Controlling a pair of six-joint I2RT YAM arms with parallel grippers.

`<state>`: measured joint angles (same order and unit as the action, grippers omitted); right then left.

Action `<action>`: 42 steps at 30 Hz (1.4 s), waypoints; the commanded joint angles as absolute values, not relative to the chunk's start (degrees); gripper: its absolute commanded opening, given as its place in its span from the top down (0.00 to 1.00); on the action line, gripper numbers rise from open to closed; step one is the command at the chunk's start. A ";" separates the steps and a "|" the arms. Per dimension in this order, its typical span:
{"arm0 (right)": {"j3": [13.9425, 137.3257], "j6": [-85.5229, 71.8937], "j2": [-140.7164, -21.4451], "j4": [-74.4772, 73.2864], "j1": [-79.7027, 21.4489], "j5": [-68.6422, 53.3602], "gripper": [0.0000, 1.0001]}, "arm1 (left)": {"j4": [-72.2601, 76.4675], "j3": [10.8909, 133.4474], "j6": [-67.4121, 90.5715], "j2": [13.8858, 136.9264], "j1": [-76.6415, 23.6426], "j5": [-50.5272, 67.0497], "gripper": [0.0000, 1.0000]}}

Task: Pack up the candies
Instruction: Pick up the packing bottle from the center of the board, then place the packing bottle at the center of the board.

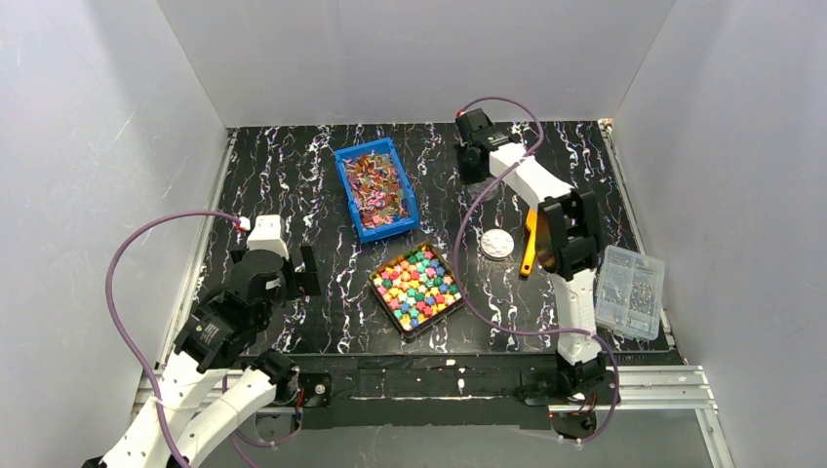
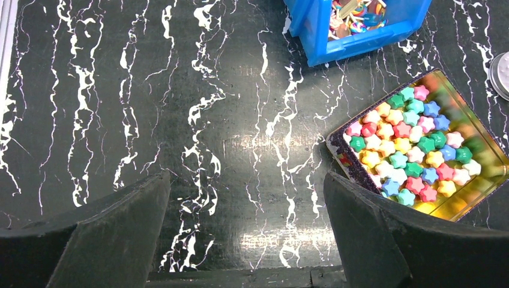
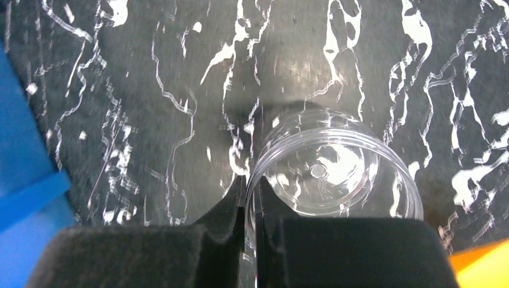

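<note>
The candies (image 1: 417, 285) are small star-like sweets in pink, red, yellow, green and blue. They fill a dark square tin (image 1: 447, 312) near the table's front middle. In the left wrist view the candies (image 2: 408, 144) lie at the right, in the tin (image 2: 338, 149). My left gripper (image 1: 283, 268) is open and empty over bare table left of the tin; it also shows in the left wrist view (image 2: 246, 180). My right gripper (image 1: 475, 156) is at the far middle. In the right wrist view it (image 3: 251, 192) is shut on the wall of a clear empty jar (image 3: 336, 165), one finger inside and one outside.
A blue bin (image 1: 375, 190) of mixed coloured bits stands behind the tin, also seen in the left wrist view (image 2: 360, 36). A round whitish lid (image 1: 496, 243) and an orange tool (image 1: 530, 242) lie right of the tin. A clear compartment box (image 1: 629, 291) sits at the right edge.
</note>
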<state>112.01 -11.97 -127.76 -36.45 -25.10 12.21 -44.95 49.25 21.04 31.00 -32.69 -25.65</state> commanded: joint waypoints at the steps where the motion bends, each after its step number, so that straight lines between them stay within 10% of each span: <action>1: 105.46 -13.27 -116.96 -32.56 -25.20 10.12 0.99 | -44.48 50.54 20.78 30.51 -32.27 -25.45 0.01; 42: 49.12 -37.30 -62.97 -41.05 -45.69 17.74 0.99 | -44.74 50.41 21.38 29.07 -32.26 -21.58 0.01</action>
